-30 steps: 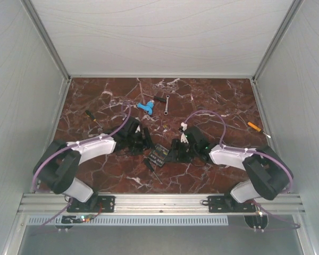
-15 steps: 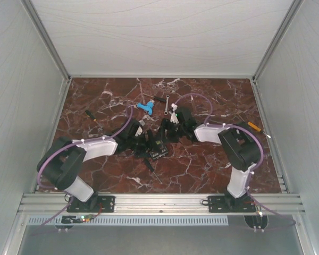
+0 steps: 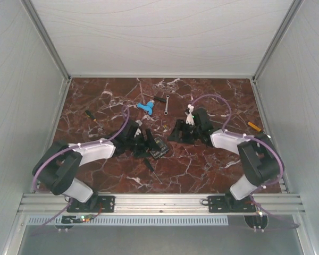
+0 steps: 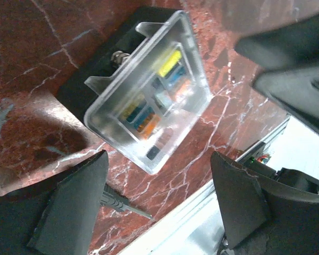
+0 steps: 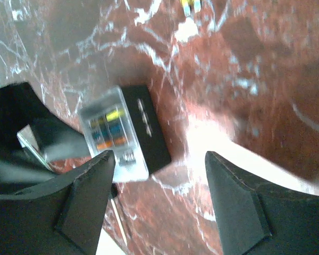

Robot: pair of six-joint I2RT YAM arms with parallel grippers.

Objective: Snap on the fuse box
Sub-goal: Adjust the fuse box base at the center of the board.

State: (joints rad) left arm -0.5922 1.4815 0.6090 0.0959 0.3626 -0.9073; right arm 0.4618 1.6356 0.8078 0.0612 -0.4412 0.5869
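Seemingly unlatched, the job hangs in the balance on a red marble worktop (image 3: 212, 170), where two arms reach in from the near edge. The left tool (image 4: 154, 204) hovers over the fuse box (image 3: 158, 146) with its fingers spread wide and nothing between them. The right tool (image 5: 159, 196) is likewise spread and empty, standing off to the box's right.

The box lies flat near the middle of the worktop, and its clear lid (image 4: 149, 101) rests on it but covers only part of the black base. Whether any catch has engaged cannot be told.

The likely danger is an off-centre push. Pressure on one edge of the lid could tip it, or send the whole box sliding on the polished stone, since neither tool is bracing the base.

A black-handled screwdriver (image 3: 151, 169) lies just beside the box on the near side, where a lowering finger could foul it. The small coloured fuses (image 4: 169, 57) under the lid could be knocked crooked if it goes down skewed.
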